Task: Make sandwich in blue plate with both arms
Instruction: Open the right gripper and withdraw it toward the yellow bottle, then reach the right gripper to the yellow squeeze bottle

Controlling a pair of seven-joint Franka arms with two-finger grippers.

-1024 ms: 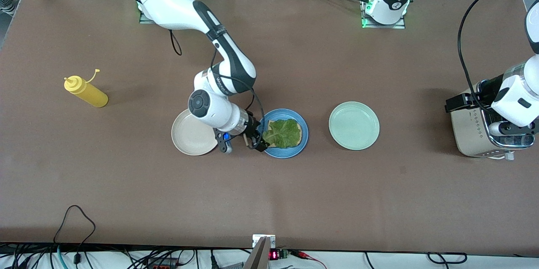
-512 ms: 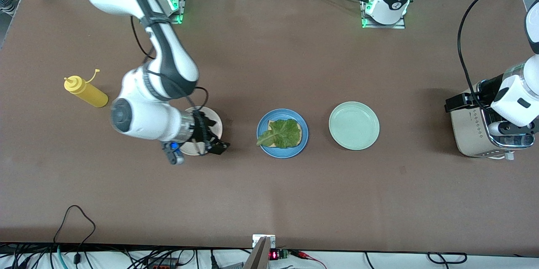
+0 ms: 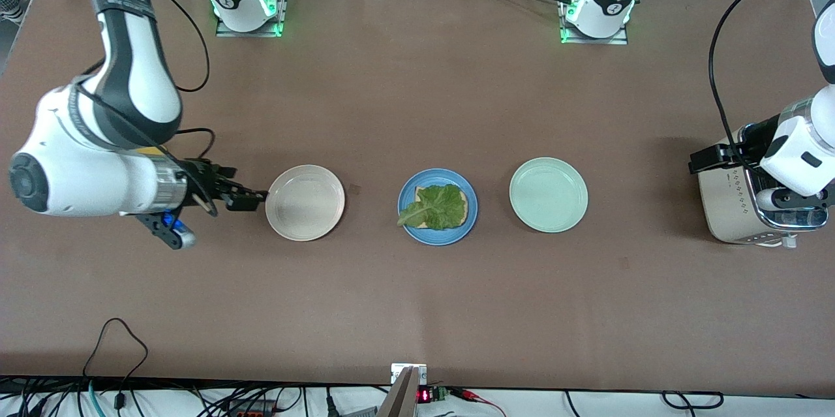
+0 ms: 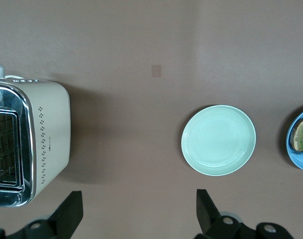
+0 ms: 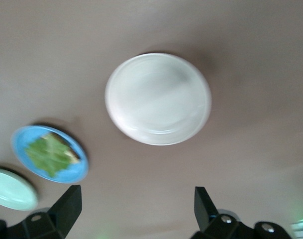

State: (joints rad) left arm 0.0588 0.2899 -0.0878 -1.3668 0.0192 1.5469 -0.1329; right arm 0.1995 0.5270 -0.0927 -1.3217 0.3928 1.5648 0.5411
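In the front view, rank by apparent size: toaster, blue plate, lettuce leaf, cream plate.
1. Toaster, though partly hidden by the left arm.
2. Blue plate and cream plate: look alike.
3. Lettuce leaf.

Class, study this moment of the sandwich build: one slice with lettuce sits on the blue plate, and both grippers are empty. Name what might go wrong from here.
1. The lettuce leaf overhangs the bread slice and reaches the blue plate rim; a top slice pressed down may sit crooked or drag it off.
2. The left gripper, open above the toaster, may knock the toaster when it reaches in.
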